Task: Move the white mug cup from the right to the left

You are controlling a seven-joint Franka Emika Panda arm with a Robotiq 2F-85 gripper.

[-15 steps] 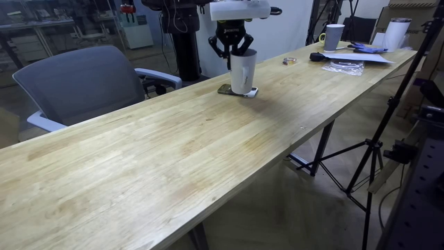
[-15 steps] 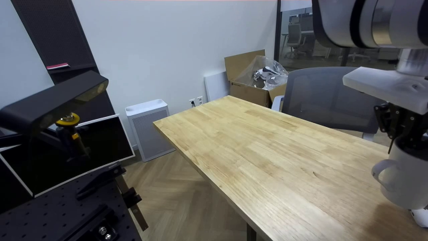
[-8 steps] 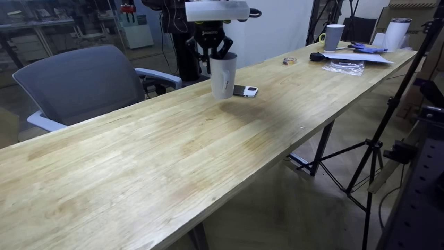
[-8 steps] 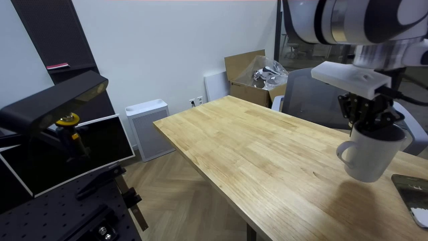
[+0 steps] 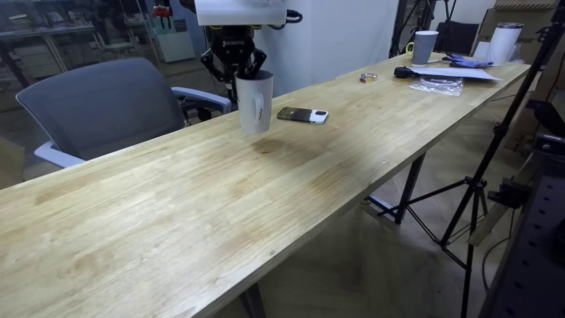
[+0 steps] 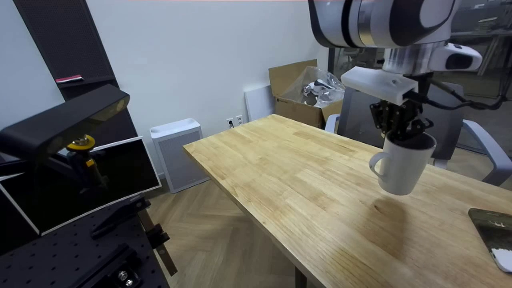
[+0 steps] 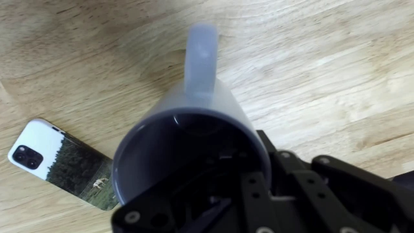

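The white mug cup hangs roughly upright above the table, its shadow lying apart from its base in an exterior view. My gripper is shut on the mug's wall, with one finger inside the dark mouth and one outside. The mug has its handle toward the left in an exterior view. Seen from the wrist, the handle of the mug points to the top, while the gripper pinches the rim at the lower right. The inner fingertip is lost in the mug's dark inside.
A phone lies flat on the wooden table, right of the mug. Farther along stand a grey cup and a white tumbler, with blue gloves between them. An office chair touches the table's long side.
Gripper and mug have travelled together to the left in both exterior views, from over the phone to past it. The phone, partly covered before, now shows whole in an exterior view. The grip looks unchanged.
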